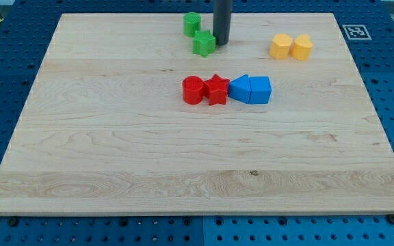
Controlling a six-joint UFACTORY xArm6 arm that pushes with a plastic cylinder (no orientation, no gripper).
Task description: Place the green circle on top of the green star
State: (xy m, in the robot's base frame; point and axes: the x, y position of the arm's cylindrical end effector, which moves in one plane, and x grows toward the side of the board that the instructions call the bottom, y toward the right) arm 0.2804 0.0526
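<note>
Altogether two green blocks [198, 34], two red [205, 89], two blue [250, 89], two yellow [291, 47].

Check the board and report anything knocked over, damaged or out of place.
Nothing stands out. The green circle and green star sit near the view's top, with my tip just right of the star. The red pair, blue pair and yellow pair all sit flat and intact on the board.

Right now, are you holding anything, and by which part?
Nothing is held; I have only a rod. My tip stands just to the view's right of the green star, about touching its side. The green circle sits apart, up-left.
</note>
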